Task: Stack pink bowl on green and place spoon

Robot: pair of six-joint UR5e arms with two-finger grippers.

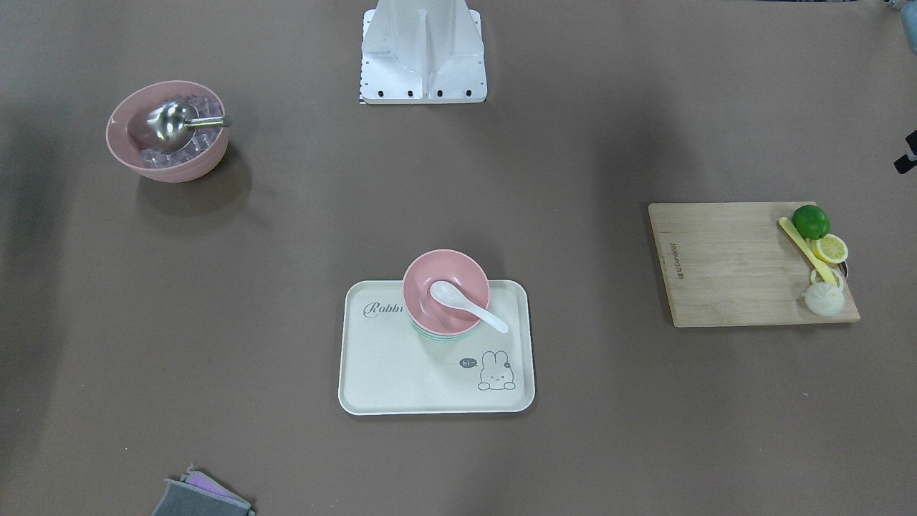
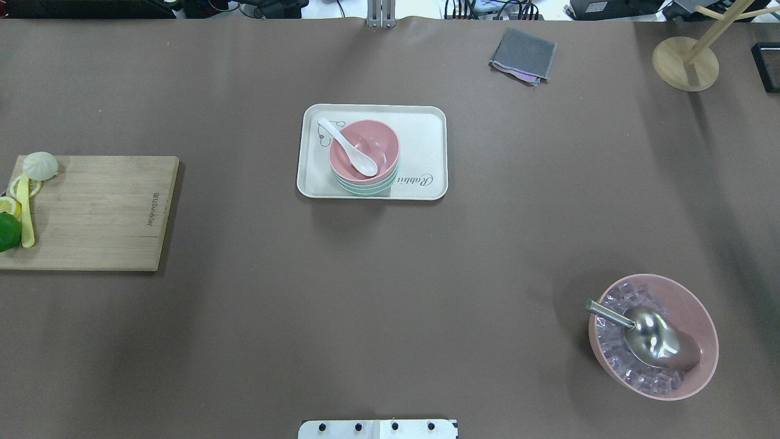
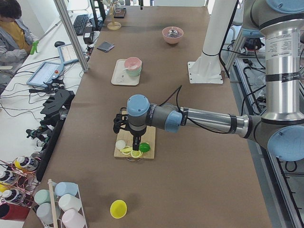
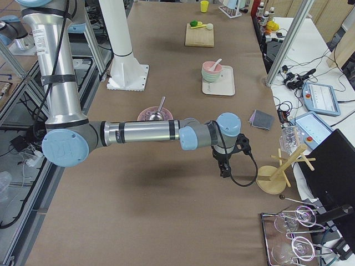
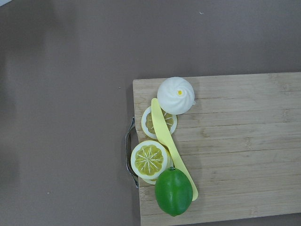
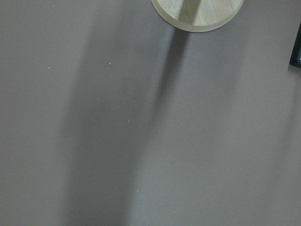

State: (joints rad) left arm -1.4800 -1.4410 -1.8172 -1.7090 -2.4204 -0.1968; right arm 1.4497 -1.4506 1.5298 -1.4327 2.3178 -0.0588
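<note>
The pink bowl [image 1: 445,287] sits nested on the green bowl [image 2: 365,188] on the tray [image 1: 401,376], with the spoon [image 1: 467,305] inside it, handle over the rim. The job looks done, so the stack is best left alone. The left gripper [image 3: 136,145] and right gripper [image 4: 224,170] hang well apart from it; I cannot tell whether either is open or closed.

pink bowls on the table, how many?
2. One pink bowl tops the green bowl on the tray; the other pink bowl, on the robot's right side, holds ice and a metal scoop.

Left pincer [image 3: 136,142], right pincer [image 4: 224,168] — both point down, arms outstretched; jaw state unclear.
</note>
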